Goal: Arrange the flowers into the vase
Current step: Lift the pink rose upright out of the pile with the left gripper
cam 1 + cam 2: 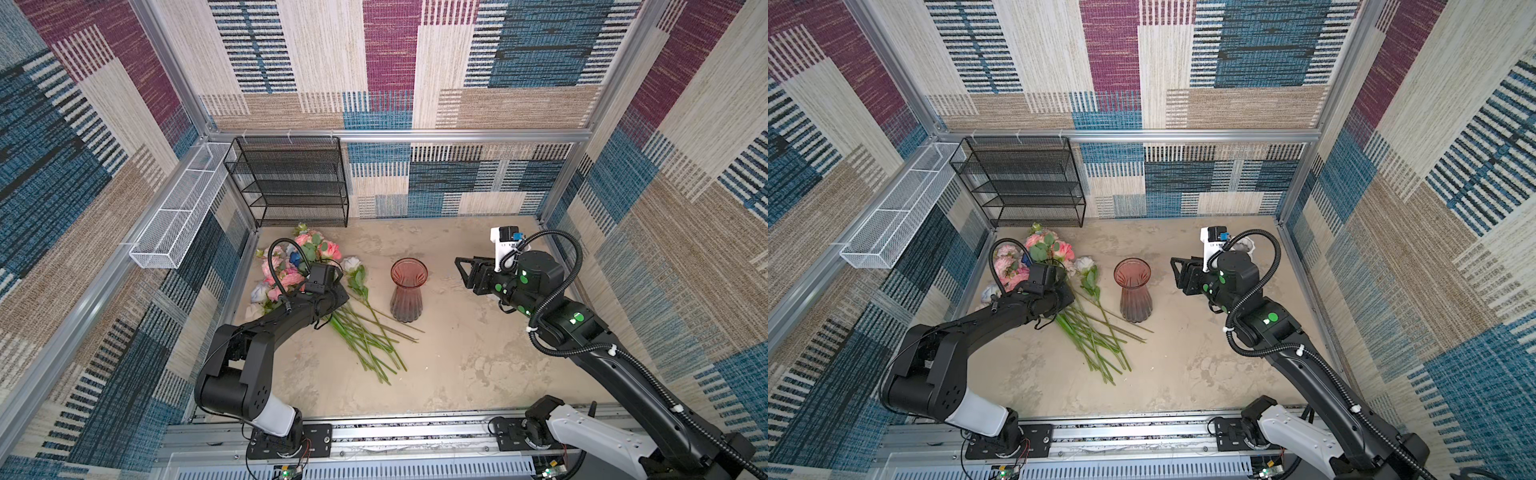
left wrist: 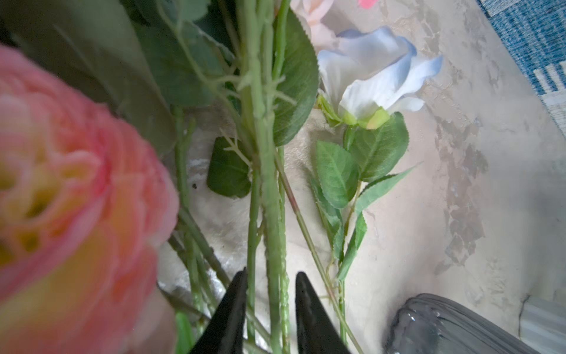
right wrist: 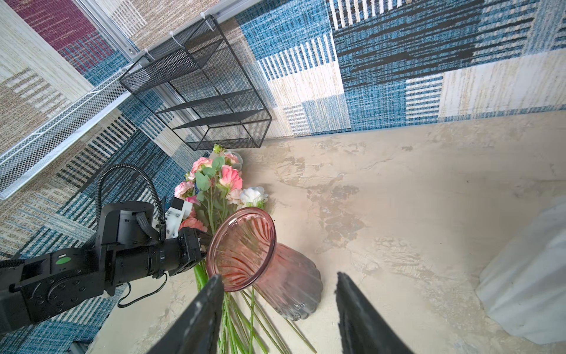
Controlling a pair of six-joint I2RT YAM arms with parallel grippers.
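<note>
The flowers [image 1: 299,257] lie in a bunch on the left of the floor, pink, white and pale blue heads to the back and green stems [image 1: 365,336] fanned towards the front. In the left wrist view my left gripper [image 2: 272,272] has its jaws narrowed round several stems [image 2: 269,214], with thin gaps still showing. From above, its fingers are hidden under the wrist. The pink ribbed glass vase [image 1: 408,291] stands upright in the middle, empty. My right gripper [image 1: 462,272] hangs open to the right of the vase [image 3: 245,248], apart from it, holding nothing.
A black mesh shelf [image 1: 291,183] stands against the back wall at the left. A white wire basket [image 1: 183,208] hangs on the left wall. A white translucent object [image 3: 526,275] sits near the right wall. Carpeted walls close the floor in on three sides.
</note>
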